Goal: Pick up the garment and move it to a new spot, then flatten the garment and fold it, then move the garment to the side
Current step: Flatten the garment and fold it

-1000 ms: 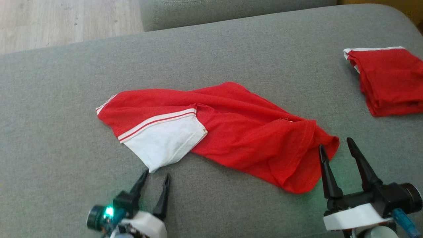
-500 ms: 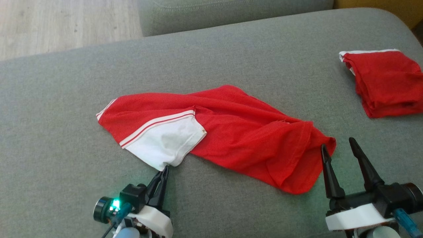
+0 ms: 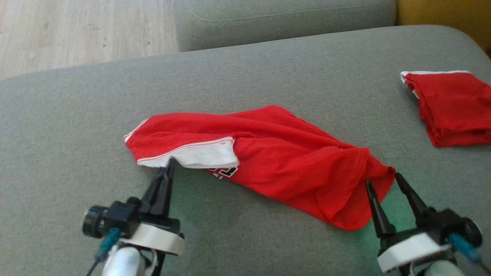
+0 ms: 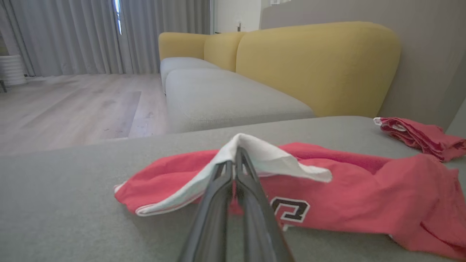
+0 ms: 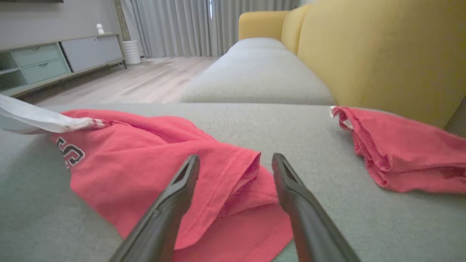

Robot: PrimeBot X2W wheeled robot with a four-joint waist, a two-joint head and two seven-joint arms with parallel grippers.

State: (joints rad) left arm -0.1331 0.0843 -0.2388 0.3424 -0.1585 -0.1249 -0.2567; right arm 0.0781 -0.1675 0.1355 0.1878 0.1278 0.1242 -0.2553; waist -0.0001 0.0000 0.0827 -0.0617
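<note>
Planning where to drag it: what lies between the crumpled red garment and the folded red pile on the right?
Bare grey cushion, seen in the head view; garment and folded pile lie apart.

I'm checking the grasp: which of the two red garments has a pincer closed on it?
The crumpled red garment mid-cushion: the left pincer is shut on its white part. The folded red garment at the far right lies untouched.

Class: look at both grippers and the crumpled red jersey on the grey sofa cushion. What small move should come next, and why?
Probably close the right gripper on the red hem corner. The left gripper is shut on the crumpled red jersey's white sleeve, holding it up, while the right one stands open with that corner between its fingers.
</note>
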